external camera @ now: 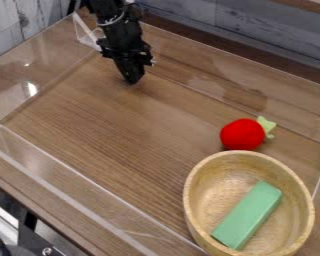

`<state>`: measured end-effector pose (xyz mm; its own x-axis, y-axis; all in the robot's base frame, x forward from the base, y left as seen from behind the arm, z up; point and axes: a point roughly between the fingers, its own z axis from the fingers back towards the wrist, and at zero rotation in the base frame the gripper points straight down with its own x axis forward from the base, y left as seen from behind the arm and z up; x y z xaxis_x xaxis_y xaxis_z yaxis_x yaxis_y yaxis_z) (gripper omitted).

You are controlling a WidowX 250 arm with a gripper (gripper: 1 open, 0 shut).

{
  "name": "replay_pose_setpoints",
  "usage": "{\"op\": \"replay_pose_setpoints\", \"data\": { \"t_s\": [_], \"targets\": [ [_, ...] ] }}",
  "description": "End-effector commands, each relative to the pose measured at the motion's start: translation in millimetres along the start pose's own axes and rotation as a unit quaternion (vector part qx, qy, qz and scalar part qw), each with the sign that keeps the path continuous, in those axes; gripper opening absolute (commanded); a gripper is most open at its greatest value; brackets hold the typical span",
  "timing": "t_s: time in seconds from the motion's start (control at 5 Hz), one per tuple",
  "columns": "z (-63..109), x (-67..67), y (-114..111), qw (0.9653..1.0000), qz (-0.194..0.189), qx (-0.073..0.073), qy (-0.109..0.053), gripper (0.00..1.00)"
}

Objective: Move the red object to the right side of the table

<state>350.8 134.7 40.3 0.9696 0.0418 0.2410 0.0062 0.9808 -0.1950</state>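
The red object (pixel 242 134), a small round red toy fruit with a green leafy tip pointing right, lies on the brown wood-grain table (pixel 136 150) at the right, just above the wooden bowl. My black gripper (pixel 131 76) hangs near the back left of the table, pointing down, far from the fruit. Its fingers are shut with nothing between them.
A round light-wood bowl (pixel 203 205) at the front right holds a green rectangular block (pixel 247 215). Low clear acrylic walls (pixel 29 90) border the tabletop on all sides. Bare wood lies between the gripper and the fruit.
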Motion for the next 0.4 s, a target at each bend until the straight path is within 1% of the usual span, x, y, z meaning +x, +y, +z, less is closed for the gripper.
{"op": "replay_pose_setpoints", "data": {
  "t_s": [0.0, 0.2],
  "targets": [
    [32.2, 14.1, -12.6, 0.9993, -0.017, 0.011, -0.032, 0.00],
    [22.9, 14.2, -11.1, 0.9996, -0.017, 0.011, -0.020, 0.00]
  ]
}}
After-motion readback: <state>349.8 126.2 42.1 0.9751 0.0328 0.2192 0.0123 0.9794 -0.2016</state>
